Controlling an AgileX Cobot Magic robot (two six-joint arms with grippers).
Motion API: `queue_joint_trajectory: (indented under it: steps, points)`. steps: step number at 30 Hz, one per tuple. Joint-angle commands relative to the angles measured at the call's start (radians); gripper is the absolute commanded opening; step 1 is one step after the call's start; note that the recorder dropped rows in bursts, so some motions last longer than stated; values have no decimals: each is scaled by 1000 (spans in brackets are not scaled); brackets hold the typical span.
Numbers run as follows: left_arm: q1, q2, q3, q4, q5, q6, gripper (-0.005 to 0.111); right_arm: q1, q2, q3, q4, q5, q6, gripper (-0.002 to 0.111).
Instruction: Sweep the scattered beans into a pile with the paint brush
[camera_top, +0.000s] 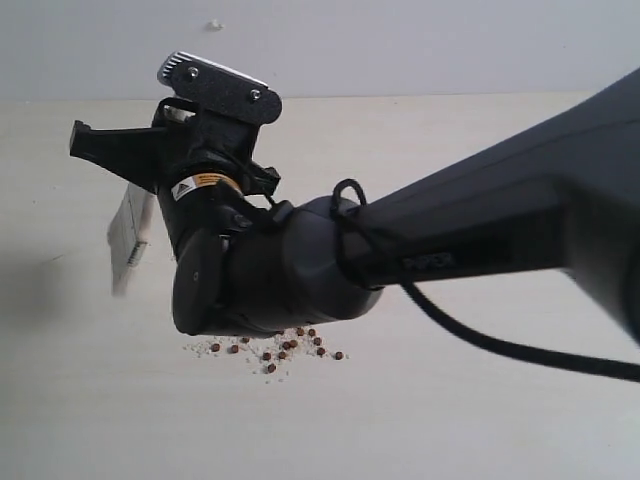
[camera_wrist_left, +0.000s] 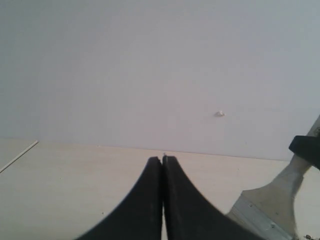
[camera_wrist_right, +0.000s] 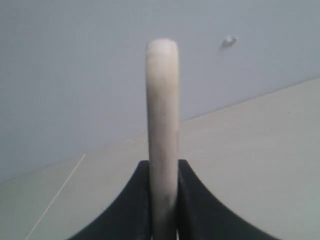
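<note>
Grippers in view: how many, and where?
2: left gripper in the left wrist view, shut and empty; right gripper in the right wrist view, shut on the paint brush handle.

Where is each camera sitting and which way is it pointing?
Exterior: off the arms, looking down on the table; the right arm fills the middle, partly hiding the beans.
Left wrist: behind the shut left gripper, looking past it across the table to the wall.
Right wrist: behind the right gripper, shut on the paint brush, looking past both to the wall.
Shared: all three show the paint brush and a white speck on the wall.
</note>
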Motion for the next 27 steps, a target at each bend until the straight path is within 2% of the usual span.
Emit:
queue_joint_trajectory:
  steps: [1,6,12,19,22,27]
  points:
    - [1,-6,3,-7,-6,-7,0,-27,99,-137,-20,-13,9,0]
    - [1,-6,3,-7,-6,-7,0,-79,203,-283,33,84,0,0]
    - [1,-6,3,-7,-6,-7,0,-131,216,-295,77,155,-35,0]
    - [1,-6,3,-7,-6,-7,0,-135,216,-295,266,153,-245,0]
    - [1,-6,3,-7,-6,-7,0,-135,214,-295,444,100,-384,0]
    - [1,-6,3,-7,-6,-7,0,-135,201,-295,589,61,-546,0]
